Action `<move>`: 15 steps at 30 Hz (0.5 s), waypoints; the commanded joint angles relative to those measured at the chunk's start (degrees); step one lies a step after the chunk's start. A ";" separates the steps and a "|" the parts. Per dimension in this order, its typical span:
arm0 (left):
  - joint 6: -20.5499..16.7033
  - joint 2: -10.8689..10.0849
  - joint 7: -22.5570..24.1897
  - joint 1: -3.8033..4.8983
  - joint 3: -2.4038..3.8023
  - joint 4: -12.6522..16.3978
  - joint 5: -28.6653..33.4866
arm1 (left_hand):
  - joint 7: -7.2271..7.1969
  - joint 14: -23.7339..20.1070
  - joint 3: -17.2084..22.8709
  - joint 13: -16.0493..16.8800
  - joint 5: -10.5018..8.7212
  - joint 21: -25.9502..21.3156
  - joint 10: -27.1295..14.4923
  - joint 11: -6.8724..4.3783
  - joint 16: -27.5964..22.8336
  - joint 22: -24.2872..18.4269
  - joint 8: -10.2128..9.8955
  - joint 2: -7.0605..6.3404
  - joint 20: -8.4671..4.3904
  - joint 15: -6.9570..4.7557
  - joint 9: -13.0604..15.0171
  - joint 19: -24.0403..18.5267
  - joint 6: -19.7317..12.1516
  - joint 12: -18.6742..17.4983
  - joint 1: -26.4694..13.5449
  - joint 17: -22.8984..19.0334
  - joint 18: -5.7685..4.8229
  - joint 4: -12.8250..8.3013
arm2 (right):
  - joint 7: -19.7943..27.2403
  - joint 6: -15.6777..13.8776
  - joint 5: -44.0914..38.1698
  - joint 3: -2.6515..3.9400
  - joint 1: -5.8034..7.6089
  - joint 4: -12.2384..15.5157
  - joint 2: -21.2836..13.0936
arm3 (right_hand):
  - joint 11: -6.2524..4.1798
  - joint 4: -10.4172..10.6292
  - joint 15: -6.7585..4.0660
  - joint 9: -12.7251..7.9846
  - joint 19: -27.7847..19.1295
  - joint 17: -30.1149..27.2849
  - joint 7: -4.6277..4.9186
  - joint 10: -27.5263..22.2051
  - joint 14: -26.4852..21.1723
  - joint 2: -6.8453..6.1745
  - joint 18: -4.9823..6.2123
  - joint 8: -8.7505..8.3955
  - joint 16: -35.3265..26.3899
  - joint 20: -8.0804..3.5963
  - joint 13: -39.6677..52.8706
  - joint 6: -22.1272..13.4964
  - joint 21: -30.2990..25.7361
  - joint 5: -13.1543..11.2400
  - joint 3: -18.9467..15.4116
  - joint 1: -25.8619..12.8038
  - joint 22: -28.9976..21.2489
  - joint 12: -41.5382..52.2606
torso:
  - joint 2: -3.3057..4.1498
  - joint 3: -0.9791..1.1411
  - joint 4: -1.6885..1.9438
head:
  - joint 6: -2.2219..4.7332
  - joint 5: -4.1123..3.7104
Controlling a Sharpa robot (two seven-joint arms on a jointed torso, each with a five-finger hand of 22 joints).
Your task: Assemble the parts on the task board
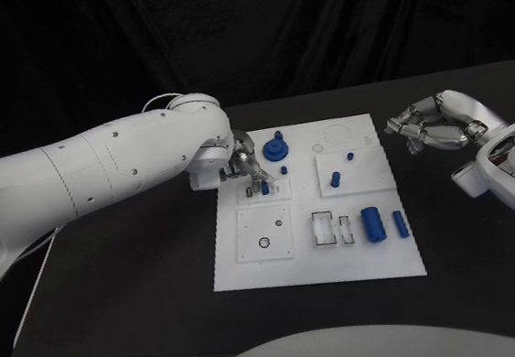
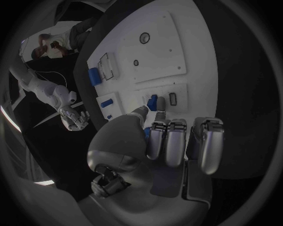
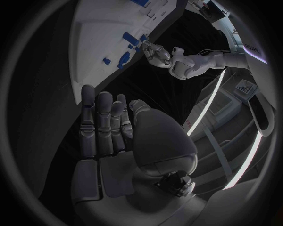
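Two white arms frame my view of the black counter (image 1: 143, 290), with the white task board (image 1: 252, 263) lying in its middle. From the head view I read the left arm (image 1: 83, 171) as reaching in over the board's far-left corner, its left hand (image 1: 239, 165) lowered over the board beside a blue round part (image 1: 277, 149) that stands there. My left wrist view shows the left hand (image 2: 171, 141) with its fingers curled downward and a small blue part (image 2: 153, 102) at the fingertips, close to a small dark-rimmed slot; whether that part is pinched or merely touched I cannot tell. The right hand (image 1: 436, 125) hovers off the board's far-right edge, above the counter and apart from every part; my right wrist view shows the right hand (image 3: 112, 127) with its fingers extended side by side and holding nothing. Near the board's front-right I see a larger blue cylinder (image 1: 373, 223) lying beside a slimmer blue bar (image 1: 400, 223), and farther back a small blue peg (image 1: 334, 180) stands on a raised white square plate.
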 commanded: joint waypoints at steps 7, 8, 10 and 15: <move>0.74 0.30 0.76 -0.30 0.05 -0.40 0.18 | -0.11 6.06 0.80 15.07 0.35 -0.51 6.07 -0.33 0.15 14.41 0.60 0.28 -0.33 -0.17 2.12 4.97 -0.85 0.21 -0.59 15.09 -0.29 -1.14 | -0.71 0.35 -1.17 0.05 -0.13 0.07 0.03 | -0.06 -0.05 0.01 -0.07 0.43 -0.08 -0.56 0.42 0.41 0.11 0.65 0.36 0.06 -0.17 -0.14 0.01 -0.29 0.49 0.35 0.69 0.07 0.08 | 0.01 -0.05 0.00 | 0.01 -0.13; 0.68 0.30 0.84 -0.31 0.05 -0.40 0.18 | -0.11 6.06 0.80 15.07 0.35 -0.51 6.07 -0.33 0.15 14.41 0.60 0.28 -0.33 -0.17 2.12 4.97 -0.85 0.21 -0.59 15.09 -0.29 -1.14 | -0.72 0.35 -1.17 0.05 -0.13 0.08 0.02 | -0.06 -0.05 0.01 -0.07 0.43 -0.08 -0.56 0.42 0.41 0.11 0.65 0.36 0.06 -0.17 -0.14 0.01 -0.29 0.49 0.35 0.69 0.07 0.08 | 0.01 -0.06 0.01 | 0.01 -0.15; 0.58 0.34 1.04 -0.34 0.05 -0.44 0.18 | -0.15 6.06 1.06 15.07 0.43 -0.41 6.07 -0.36 0.15 14.45 0.73 0.30 -0.33 -0.18 2.55 5.02 -0.90 0.21 -0.54 15.09 -0.32 -1.39 | -0.75 0.36 -1.18 0.05 -0.13 0.09 0.01 | -0.06 -0.05 0.01 -0.07 0.43 -0.08 -0.56 0.42 0.41 0.11 0.65 0.36 0.06 -0.17 -0.14 0.01 -0.29 0.49 0.35 0.69 0.07 0.08 | 0.00 -0.05 0.06 | 0.01 -0.17; 0.52 0.40 1.51 -0.37 0.05 -0.42 0.18 | -0.17 6.06 1.32 15.07 0.50 -0.59 6.07 -0.38 0.15 14.39 0.82 0.32 -0.33 -0.19 2.92 4.93 -0.99 0.21 -0.52 15.09 -0.27 -1.62 | -0.88 0.29 -1.20 0.05 -0.13 0.14 0.04 | -0.08 -0.07 0.00 -0.07 0.48 -0.14 -0.57 0.52 0.46 0.10 0.65 0.37 0.03 -0.19 -0.14 0.01 -0.31 0.63 0.46 0.80 0.07 0.11 | -0.02 0.01 0.00 | 0.01 -0.15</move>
